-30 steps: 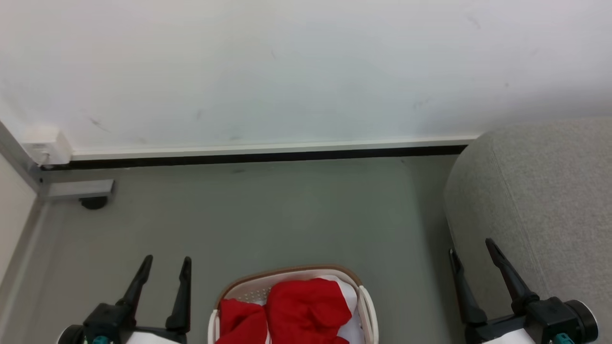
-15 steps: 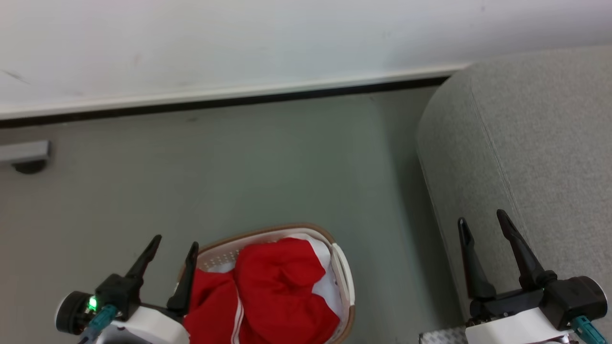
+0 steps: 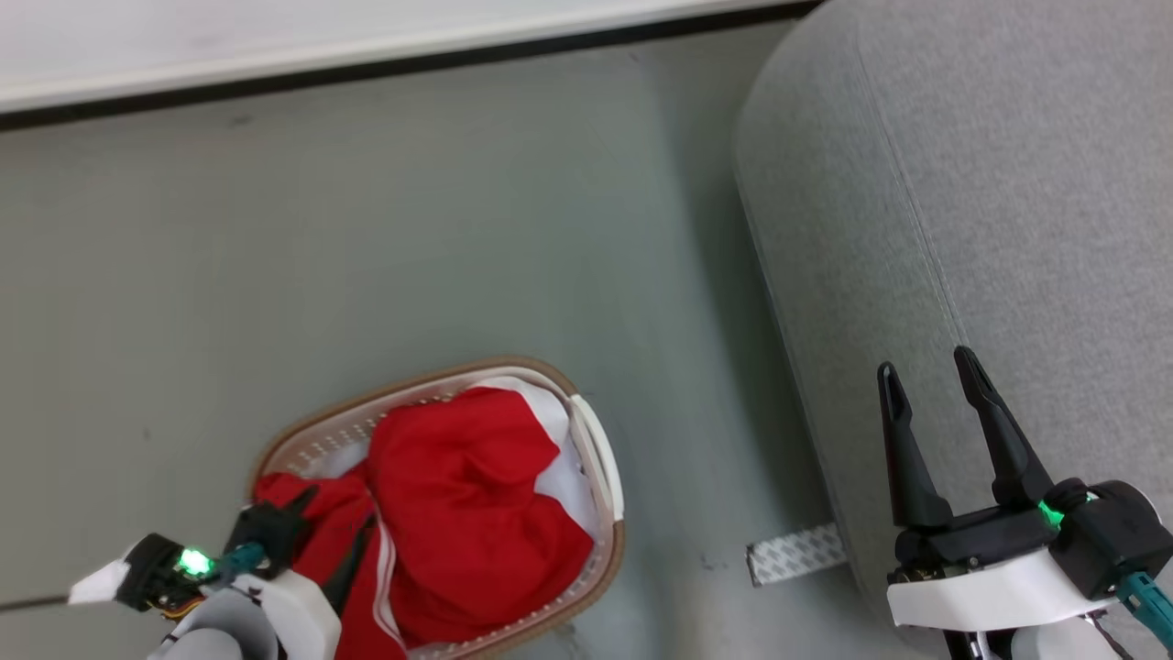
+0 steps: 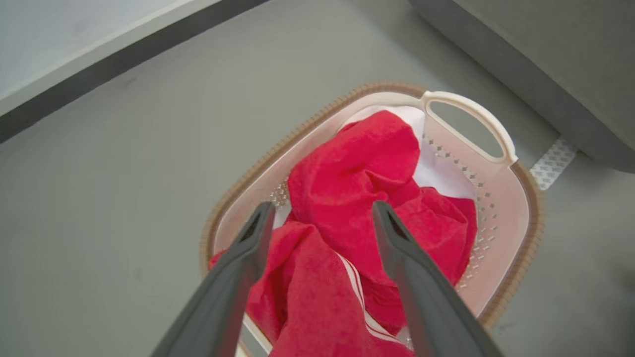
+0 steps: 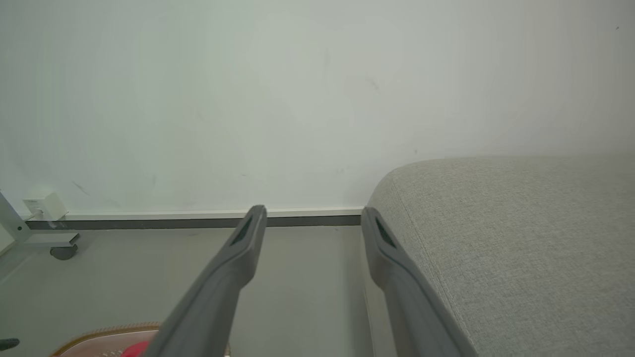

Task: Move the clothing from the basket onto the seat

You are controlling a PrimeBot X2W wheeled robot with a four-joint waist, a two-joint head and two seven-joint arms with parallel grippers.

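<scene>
At lower left of the head view, the basket (image 3: 431, 374) stands on the floor (image 3: 367, 229) holding the clothing (image 3: 458, 495): crumpled bright red fabric with white panels and thin white stripes. The left gripper (image 4: 322, 207) hangs spread over it. The right gripper (image 3: 924, 362), also spread and empty, shows at lower right against the sofa (image 3: 1008, 183).

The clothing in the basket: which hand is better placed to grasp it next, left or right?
Left, probably. The left hand is open over the clothing in the basket. The right hand, also open, is by the seat, away from the basket.
</scene>
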